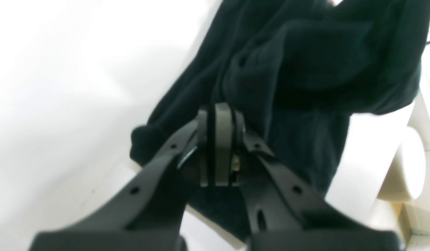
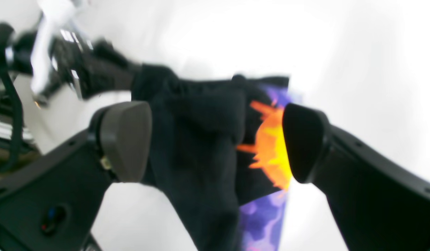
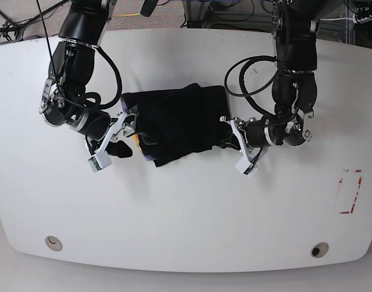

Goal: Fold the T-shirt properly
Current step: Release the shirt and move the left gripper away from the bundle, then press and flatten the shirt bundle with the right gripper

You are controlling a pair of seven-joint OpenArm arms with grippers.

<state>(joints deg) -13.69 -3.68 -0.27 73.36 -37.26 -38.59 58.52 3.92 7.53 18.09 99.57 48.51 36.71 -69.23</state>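
Note:
The black T-shirt (image 3: 180, 121) lies bunched in a rough fold at the middle of the white table (image 3: 186, 213). My left gripper (image 3: 225, 129) is at the shirt's right edge. In the left wrist view its pads (image 1: 223, 146) are pressed together, with dark cloth (image 1: 305, 69) caught at them and rising behind. My right gripper (image 3: 130, 135) is at the shirt's left edge. In the right wrist view this gripper (image 2: 215, 139) stands wide open, one finger on either side of a black fold (image 2: 201, 174). The orange-yellow and purple print (image 2: 270, 150) shows beside the right finger.
A red-outlined rectangle (image 3: 349, 191) is marked on the table at the right. Two round holes (image 3: 52, 243) (image 3: 320, 249) sit near the front edge. Cables hang from both arms. A cream cylinder (image 1: 406, 164) shows at the right of the left wrist view.

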